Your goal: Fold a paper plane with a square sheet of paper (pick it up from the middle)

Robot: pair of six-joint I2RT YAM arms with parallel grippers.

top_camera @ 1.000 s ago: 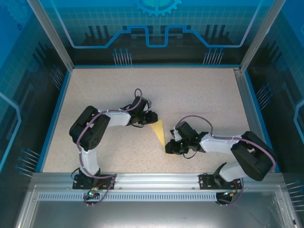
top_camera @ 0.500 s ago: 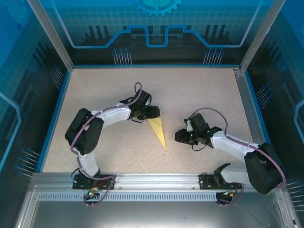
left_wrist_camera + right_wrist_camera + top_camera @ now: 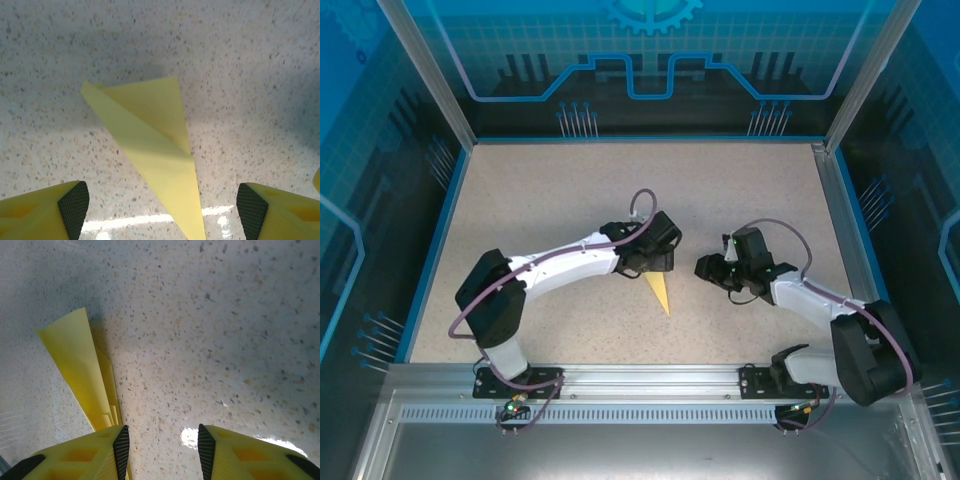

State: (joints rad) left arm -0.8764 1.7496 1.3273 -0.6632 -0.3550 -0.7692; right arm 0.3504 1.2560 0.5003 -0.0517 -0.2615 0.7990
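The left gripper (image 3: 160, 209) has swung over the sheet of paper (image 3: 155, 130), spread wide. The right gripper (image 3: 163, 445), half-parted and seemingly empty, has backed off beside it. The sheet lies flat on the speckled table (image 3: 250, 75), a layered yellow triangle.

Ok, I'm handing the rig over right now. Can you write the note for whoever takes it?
Left gripper: open, jaws wide, above the square sheet of paper, not gripping it.
Right gripper: open, nothing between the jaws, over the table beside the paper.
Paper: lies flat between the two arms, folded into a narrow, layered triangle.
Done: the main folds, by the look of the layers.
Left: probably the wing folds. Neither arm holds the paper, so regrasp it first.
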